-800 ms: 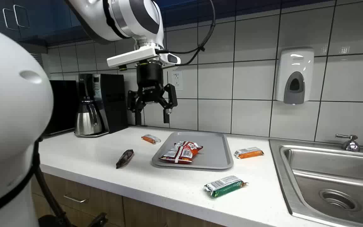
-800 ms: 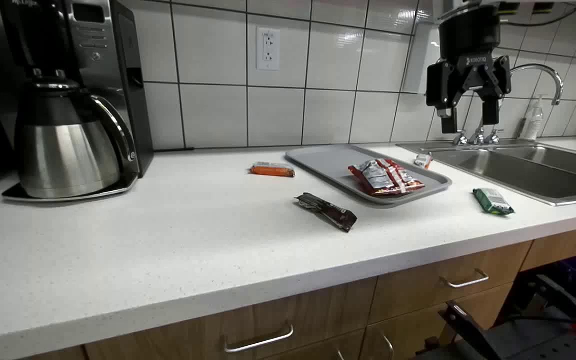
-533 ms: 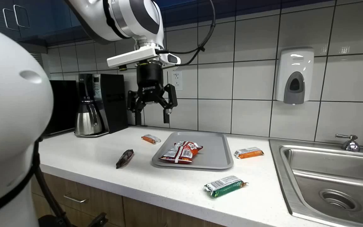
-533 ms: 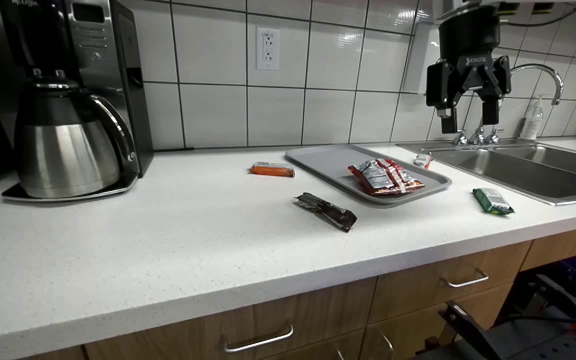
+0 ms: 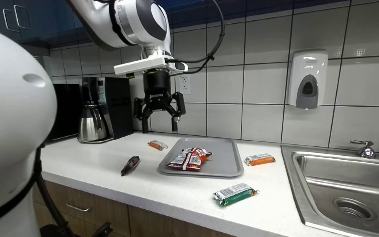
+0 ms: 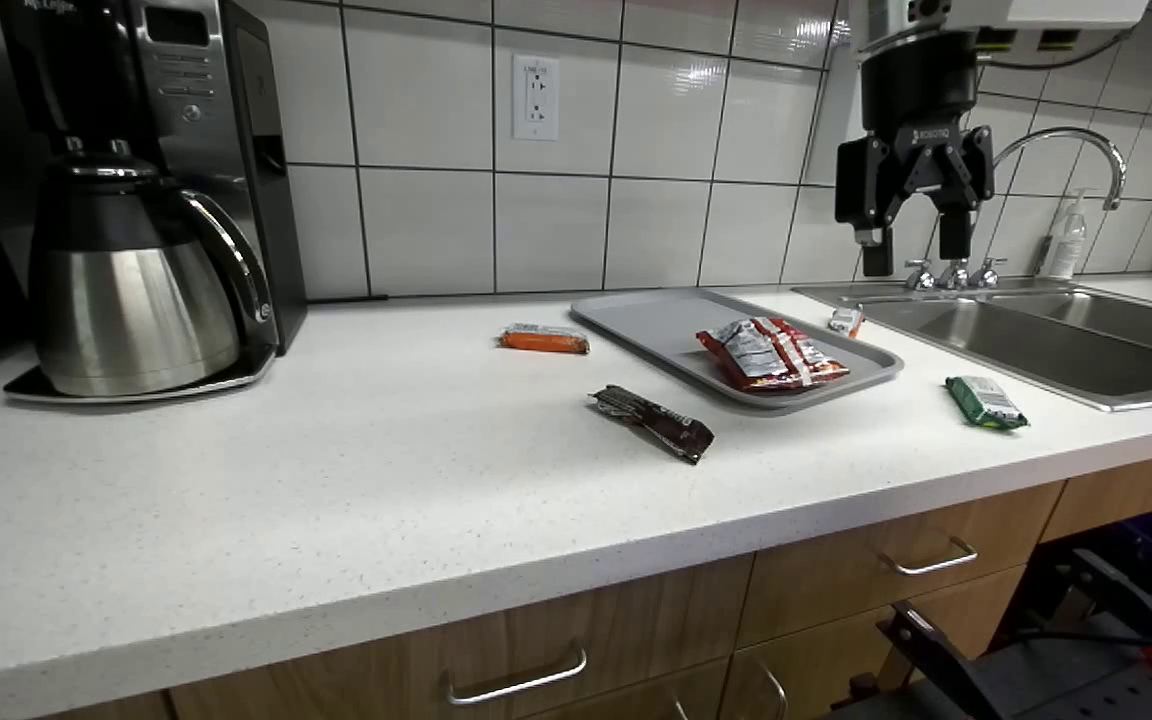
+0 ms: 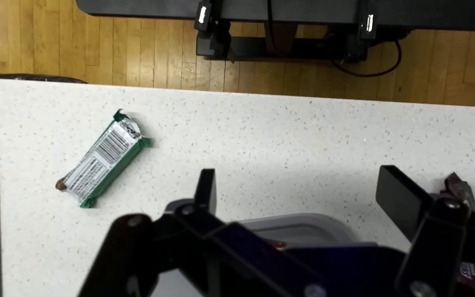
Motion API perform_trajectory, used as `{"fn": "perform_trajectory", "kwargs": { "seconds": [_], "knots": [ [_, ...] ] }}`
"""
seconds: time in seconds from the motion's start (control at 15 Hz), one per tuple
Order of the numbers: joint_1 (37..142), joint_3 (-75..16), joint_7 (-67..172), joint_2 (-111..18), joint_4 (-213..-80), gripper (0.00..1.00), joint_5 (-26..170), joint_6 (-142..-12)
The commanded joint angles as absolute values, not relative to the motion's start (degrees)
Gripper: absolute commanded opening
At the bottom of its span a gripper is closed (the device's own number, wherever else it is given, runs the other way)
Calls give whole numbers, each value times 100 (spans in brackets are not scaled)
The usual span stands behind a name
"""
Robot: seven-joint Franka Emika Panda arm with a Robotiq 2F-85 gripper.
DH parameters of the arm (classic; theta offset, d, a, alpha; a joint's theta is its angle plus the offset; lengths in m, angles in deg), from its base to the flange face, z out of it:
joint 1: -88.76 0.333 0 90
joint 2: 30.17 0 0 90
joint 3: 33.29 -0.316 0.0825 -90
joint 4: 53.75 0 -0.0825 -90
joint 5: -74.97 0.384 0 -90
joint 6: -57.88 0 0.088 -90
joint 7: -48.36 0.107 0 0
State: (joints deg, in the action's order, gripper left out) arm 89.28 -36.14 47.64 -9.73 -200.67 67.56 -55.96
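Black robot fingers [image 5: 145, 126] hung in the air, spread wide apart and well clear of a gray tray [image 5: 224, 153] below, which lay on a white desk [image 5: 107, 158] and bore a red-and-silver snack packet [image 5: 189, 160] toward its front edge. Seen in an exterior view, a dark brown bar [image 5: 130, 165] and an orange bar [image 5: 157, 145] lay left of the tray, another orange bar [image 5: 260, 159] rested just beyond its right side, and a green bar [image 5: 235, 194] lay in front of it. A metal sink [image 5: 296, 179] sat farther right of the tray; a coffee maker [image 5: 120, 105] stood well left of it.
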Motion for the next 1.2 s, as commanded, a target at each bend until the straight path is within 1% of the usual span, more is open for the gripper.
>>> {"fn": "perform_trajectory", "kwargs": {
  "seconds": [0.0,0.4,1.13],
  "knots": [
    [9079,-3617,4562,-1323,-19974,100,6751,-5991],
    [9321,-3782,4670,-1818,-19895,100,6689,-6610],
    [9711,-4179,4663,-2616,-19620,100,6686,-7212]
  ]
}}
